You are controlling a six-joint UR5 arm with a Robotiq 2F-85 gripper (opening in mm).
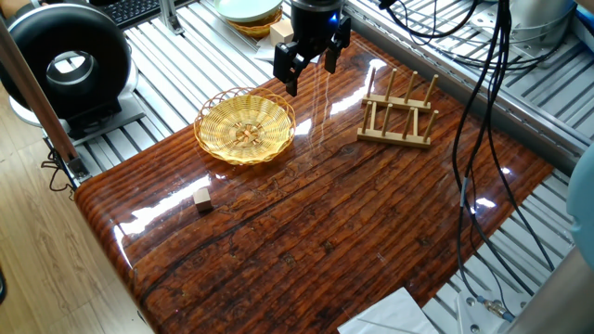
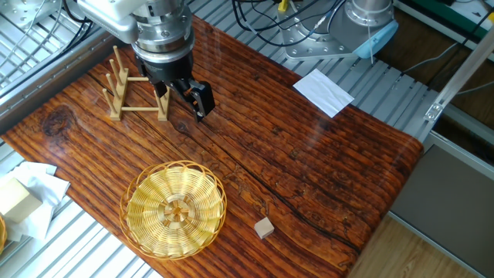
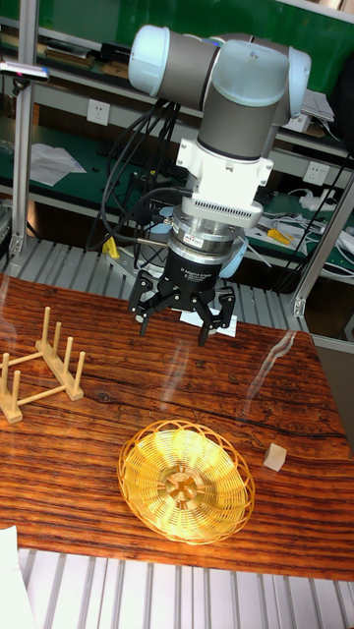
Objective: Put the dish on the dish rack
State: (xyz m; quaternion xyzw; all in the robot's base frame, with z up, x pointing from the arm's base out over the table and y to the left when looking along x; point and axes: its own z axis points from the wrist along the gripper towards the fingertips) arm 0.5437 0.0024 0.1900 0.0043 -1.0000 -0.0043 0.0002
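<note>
The dish [image 1: 245, 126] is a golden yellow woven basket-plate lying flat on the wooden table, seen also in the other fixed view [image 2: 174, 208] and the tall view [image 3: 185, 480]. The dish rack [image 1: 399, 116] is a small light-wood rack with upright pegs, standing empty a short way off [image 2: 135, 96] [image 3: 39, 369]. My gripper [image 1: 311, 72] hangs above the table between the two, open and holding nothing [image 2: 184, 99] [image 3: 177, 324]. It touches neither the dish nor the rack.
A small wooden block [image 1: 202, 199] lies near the table's edge beyond the dish. A white sheet of paper [image 2: 323, 91] rests at one edge. A pale bowl in a darker basket [image 1: 246, 11] and a black round device [image 1: 70, 60] stand off the table. Cables [image 1: 483, 93] hang near the rack.
</note>
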